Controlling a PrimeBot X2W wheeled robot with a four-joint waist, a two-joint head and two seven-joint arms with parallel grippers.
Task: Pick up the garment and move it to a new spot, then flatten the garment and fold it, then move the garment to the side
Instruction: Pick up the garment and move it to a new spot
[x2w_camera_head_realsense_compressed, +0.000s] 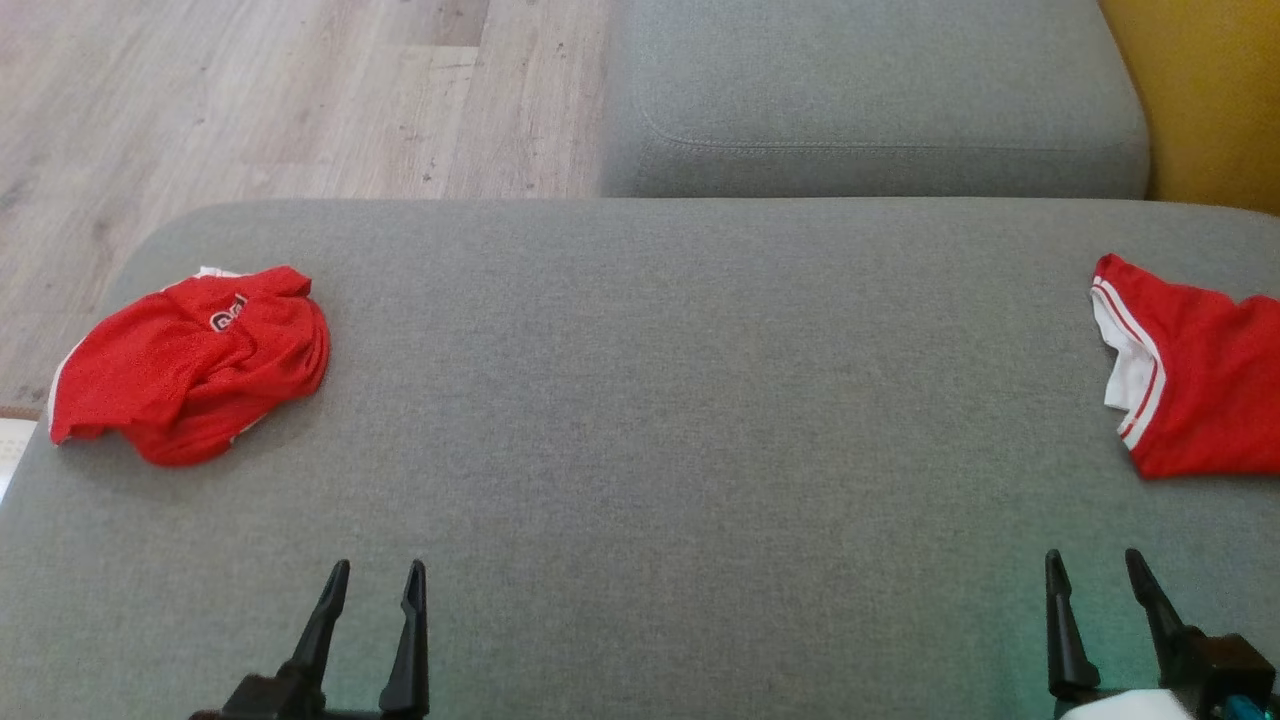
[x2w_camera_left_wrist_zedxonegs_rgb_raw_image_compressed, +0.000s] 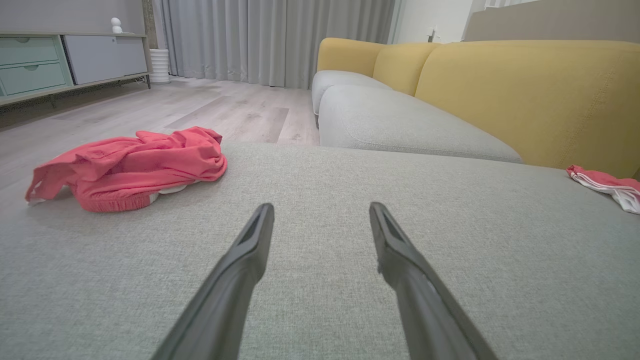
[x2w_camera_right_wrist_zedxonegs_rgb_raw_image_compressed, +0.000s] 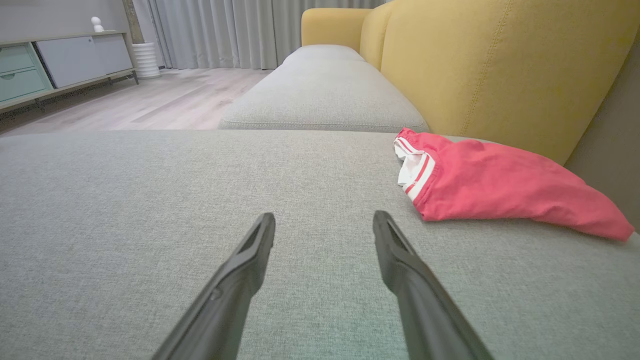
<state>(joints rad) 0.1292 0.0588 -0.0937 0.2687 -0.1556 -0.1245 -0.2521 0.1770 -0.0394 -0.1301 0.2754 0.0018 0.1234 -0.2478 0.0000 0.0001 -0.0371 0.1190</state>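
A crumpled red garment (x2w_camera_head_realsense_compressed: 195, 362) with white trim lies in a heap at the left end of the grey sofa seat (x2w_camera_head_realsense_compressed: 680, 400); the left wrist view has it as a red heap (x2w_camera_left_wrist_zedxonegs_rgb_raw_image_compressed: 132, 167) ahead and to the left. A second red garment (x2w_camera_head_realsense_compressed: 1195, 375) with white stripes lies flat at the right edge, and in the right wrist view this flat red piece (x2w_camera_right_wrist_zedxonegs_rgb_raw_image_compressed: 490, 187) is ahead to the right. My left gripper (x2w_camera_head_realsense_compressed: 378, 578) is open at the near edge, empty. My right gripper (x2w_camera_head_realsense_compressed: 1095, 563) is open too, holding nothing.
A second grey seat cushion (x2w_camera_head_realsense_compressed: 870, 100) adjoins the far side, with a yellow backrest (x2w_camera_head_realsense_compressed: 1215, 90) at the right. Wooden floor (x2w_camera_head_realsense_compressed: 250, 100) lies beyond the left edge. A low cabinet (x2w_camera_left_wrist_zedxonegs_rgb_raw_image_compressed: 65, 57) and curtains (x2w_camera_left_wrist_zedxonegs_rgb_raw_image_compressed: 275, 35) stand far off.
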